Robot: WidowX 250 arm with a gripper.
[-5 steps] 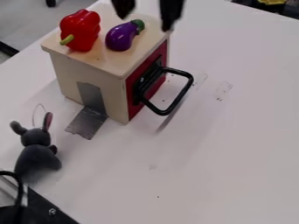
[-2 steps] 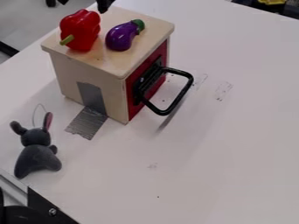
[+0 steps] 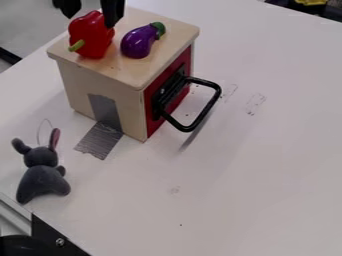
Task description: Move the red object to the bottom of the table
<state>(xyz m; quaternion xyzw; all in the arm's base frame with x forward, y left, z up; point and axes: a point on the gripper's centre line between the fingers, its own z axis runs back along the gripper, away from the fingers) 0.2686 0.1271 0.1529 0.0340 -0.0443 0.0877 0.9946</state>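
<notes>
At the view's top edge, the black gripper hangs open, one finger at the upper left of the red bell pepper and the other in front of its upper right side. The red pepper lies on the wooden box's top, its green stem pointing to the lower left. Whether the fingers touch it I cannot tell. The white table surrounds the box and runs to the bottom of the view.
A purple eggplant lies just right of the pepper on the wooden box. The box's black handle juts out to the right. A grey plush toy sits at the lower left, above a black bracket.
From above the box, the gripper has moved left, then down beside the red pepper. The pepper and eggplant have stayed in place. A dark cable at the lower left has shifted out of sight.
</notes>
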